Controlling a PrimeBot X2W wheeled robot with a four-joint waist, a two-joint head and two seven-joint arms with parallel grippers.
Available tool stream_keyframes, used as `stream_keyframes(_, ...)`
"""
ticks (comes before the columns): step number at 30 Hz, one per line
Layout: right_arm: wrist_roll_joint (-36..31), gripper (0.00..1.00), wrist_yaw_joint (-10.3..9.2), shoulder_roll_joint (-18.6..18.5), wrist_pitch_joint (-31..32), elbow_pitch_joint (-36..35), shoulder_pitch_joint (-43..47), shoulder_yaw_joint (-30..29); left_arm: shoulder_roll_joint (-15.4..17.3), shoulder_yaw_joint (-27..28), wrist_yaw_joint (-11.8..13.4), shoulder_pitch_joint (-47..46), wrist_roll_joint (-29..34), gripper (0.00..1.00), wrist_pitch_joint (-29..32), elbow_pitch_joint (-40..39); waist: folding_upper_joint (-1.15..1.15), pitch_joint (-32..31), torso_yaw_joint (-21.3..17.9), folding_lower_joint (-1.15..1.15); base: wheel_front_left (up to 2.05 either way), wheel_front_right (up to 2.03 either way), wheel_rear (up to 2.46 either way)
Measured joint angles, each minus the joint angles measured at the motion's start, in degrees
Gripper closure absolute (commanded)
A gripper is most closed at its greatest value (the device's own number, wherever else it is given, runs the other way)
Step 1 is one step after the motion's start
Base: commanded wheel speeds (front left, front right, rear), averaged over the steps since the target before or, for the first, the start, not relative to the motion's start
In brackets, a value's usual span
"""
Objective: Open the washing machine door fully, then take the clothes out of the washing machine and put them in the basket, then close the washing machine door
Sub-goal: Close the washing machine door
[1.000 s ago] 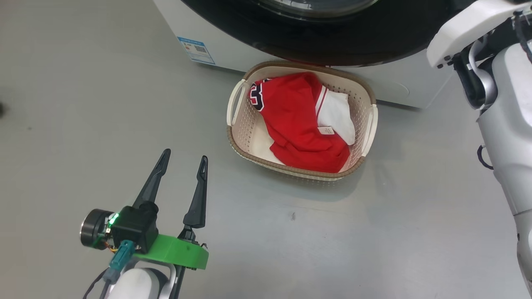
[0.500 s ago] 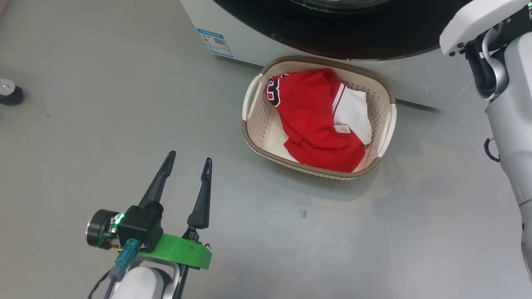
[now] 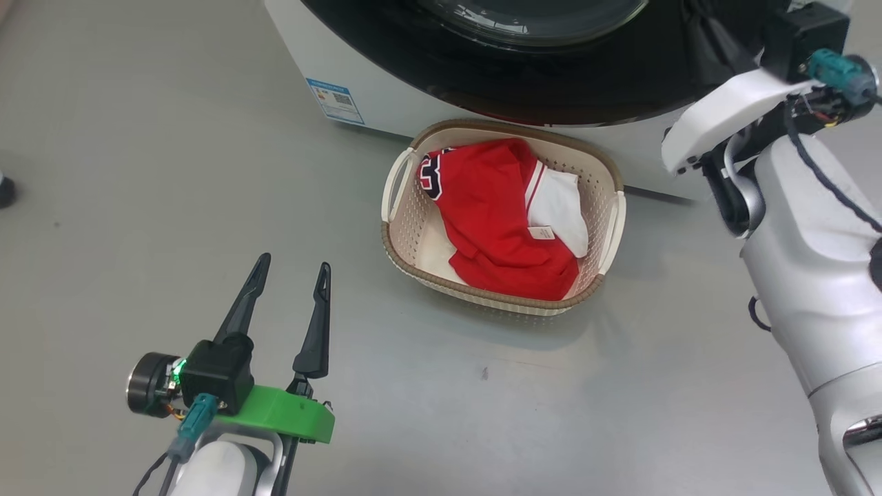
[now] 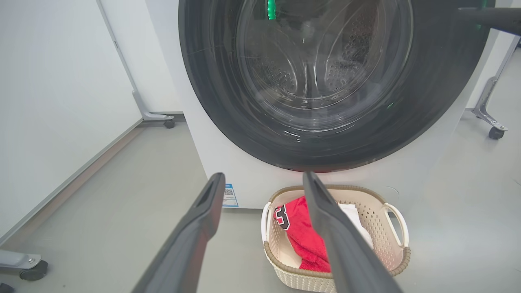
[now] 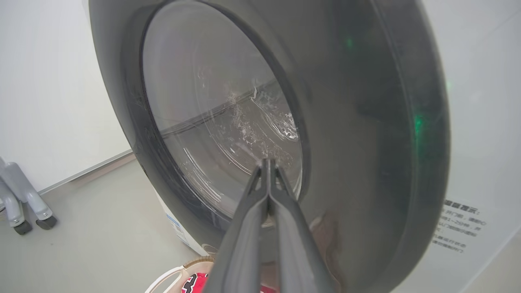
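The white washing machine (image 3: 303, 48) stands at the top, and its black-ringed door (image 3: 551, 83) lies against its front. Through the glass (image 4: 309, 61) I see the steel drum. The cream basket (image 3: 406, 234) sits on the floor just below the door and holds the red clothes (image 3: 496, 213), one with a white part and a tag. My left gripper (image 3: 291, 265) hovers open and empty over the floor, left of the basket. My right gripper (image 5: 267, 161) is shut with nothing in it, and its tips are at the door (image 5: 358, 122), near the rim of the glass.
Grey floor (image 3: 138, 172) stretches left of and in front of the basket. Wheeled frame legs (image 4: 490, 122) stand right of the machine, and another caster (image 4: 167, 121) stands to its left by a white wall panel. My right forearm (image 3: 813, 275) fills the right side.
The head camera has shifted, so the whole picture moved. My right wrist, with its camera, has come further into view up against the door. Left gripper, basket and clothes are as before.
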Motion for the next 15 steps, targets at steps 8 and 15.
stream_keyframes(8,0.9,0.73,0.01,2.2,-1.6,-2.6,8.9,0.1,1.5,1.0,0.4,0.1,0.0,0.0,0.0,1.0,0.0,-2.8,-3.8,0.0,0.0,0.0,0.0)
stream_keyframes(15,1.7,0.0,-0.52,3.6,-1.8,-3.6,15.7,-1.1,2.5,1.6,0.5,0.8,0.0,0.0,0.0,1.8,0.0,-5.5,-7.5,0.0,0.0,0.0,0.0)
